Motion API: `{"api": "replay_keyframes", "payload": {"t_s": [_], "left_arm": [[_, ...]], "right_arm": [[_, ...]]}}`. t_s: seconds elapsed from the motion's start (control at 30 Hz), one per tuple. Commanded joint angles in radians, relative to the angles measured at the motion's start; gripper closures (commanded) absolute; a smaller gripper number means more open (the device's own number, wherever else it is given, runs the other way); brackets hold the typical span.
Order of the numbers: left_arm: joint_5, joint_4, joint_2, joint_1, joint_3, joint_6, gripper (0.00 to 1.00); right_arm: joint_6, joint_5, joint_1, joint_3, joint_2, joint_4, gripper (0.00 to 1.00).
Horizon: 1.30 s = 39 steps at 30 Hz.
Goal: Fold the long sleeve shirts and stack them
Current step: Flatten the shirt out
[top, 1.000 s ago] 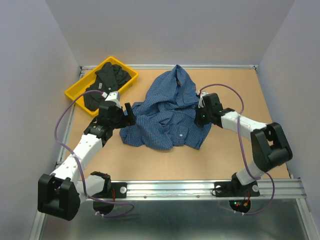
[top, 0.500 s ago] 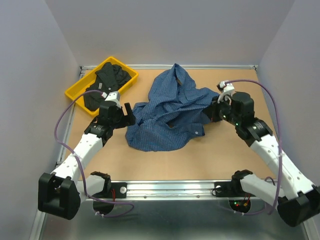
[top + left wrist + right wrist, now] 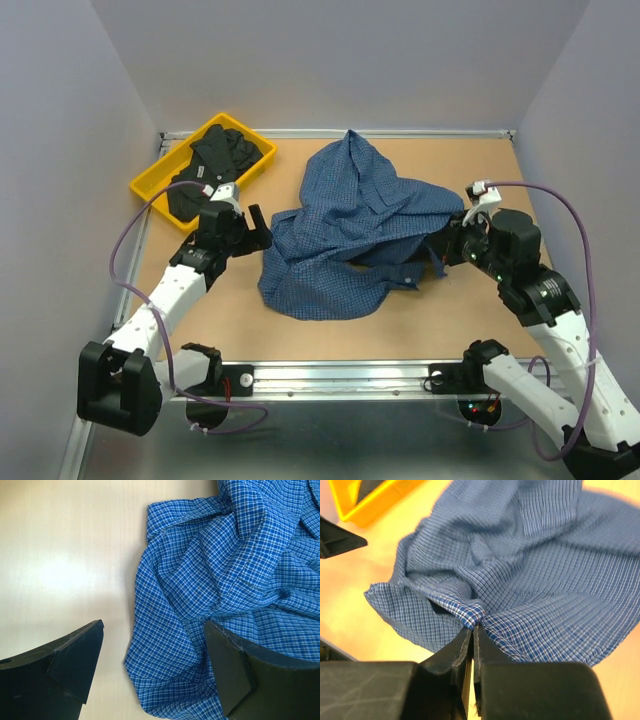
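Compared with a second ago, the right gripper is much farther toward the right side of the table, and the blue shirt is drawn out wider behind it. Its fingers are pressed together on a small fold at the shirt's hem, probably to pull the crumpled cloth flat before folding. The left gripper waits just beside the shirt's left edge with its fingers spread wide and nothing between them, I think ready to take that side. The shirt lies in the middle of the table, not yet flat, with many wrinkles. The black shirt sits in the yellow tray at the far left corner. Bare table remains at the right and near sides, but the right wall is not far from the arm.
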<state>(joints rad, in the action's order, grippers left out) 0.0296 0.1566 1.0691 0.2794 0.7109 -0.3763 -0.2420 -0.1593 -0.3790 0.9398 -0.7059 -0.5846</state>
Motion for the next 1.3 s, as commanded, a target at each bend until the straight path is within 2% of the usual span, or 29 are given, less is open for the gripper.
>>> {"api": "replay_keyframes", "payload": {"t_s": [0.0,0.07,0.17,0.2,0.3,0.4,0.6,0.7,0.83,0.93,1.13,1.17,1.27], "left_arm": [[0.053,-0.048,0.035,-0.003,-0.018,-0.058,0.06],[0.069,-0.060,0.054,-0.002,-0.018,-0.072,0.06],[0.070,-0.080,0.097,-0.002,-0.008,-0.090,0.06],[0.061,-0.083,0.126,-0.002,0.008,-0.093,0.06],[0.040,-0.094,0.204,-0.002,0.059,-0.096,0.06],[0.029,-0.114,0.296,-0.002,0.123,-0.102,0.06],[0.035,-0.123,0.527,-0.002,0.296,-0.089,0.08],[0.039,-0.111,0.632,-0.002,0.364,-0.073,0.13],[0.041,-0.094,0.719,-0.002,0.409,-0.070,0.16],[0.030,-0.092,0.758,-0.002,0.420,-0.078,0.22],[0.026,-0.098,0.782,0.009,0.401,-0.090,0.42],[0.029,-0.103,0.781,0.010,0.394,-0.092,0.51],[0.046,-0.138,0.756,0.009,0.335,-0.116,0.66]], "right_arm": [[-0.112,0.069,0.000,0.010,-0.062,-0.066,0.92],[-0.140,0.072,0.000,0.013,-0.092,-0.105,0.88],[-0.154,0.069,0.000,0.013,-0.130,-0.115,0.59],[-0.145,0.093,0.000,0.017,-0.148,-0.115,0.45],[-0.123,0.122,0.000,0.050,-0.197,-0.113,0.32],[-0.111,0.126,0.000,0.077,-0.236,-0.112,0.24],[-0.092,0.184,0.000,0.059,-0.291,-0.063,0.19],[-0.094,0.201,0.000,0.031,-0.303,-0.028,0.18],[-0.111,0.219,0.000,-0.004,-0.322,0.021,0.18],[-0.135,0.230,0.000,-0.044,-0.334,0.066,0.18],[-0.209,0.247,0.002,-0.124,-0.389,0.161,0.18],[-0.218,0.251,0.003,-0.134,-0.395,0.175,0.18],[-0.253,0.256,0.008,-0.180,-0.428,0.224,0.18]]}}
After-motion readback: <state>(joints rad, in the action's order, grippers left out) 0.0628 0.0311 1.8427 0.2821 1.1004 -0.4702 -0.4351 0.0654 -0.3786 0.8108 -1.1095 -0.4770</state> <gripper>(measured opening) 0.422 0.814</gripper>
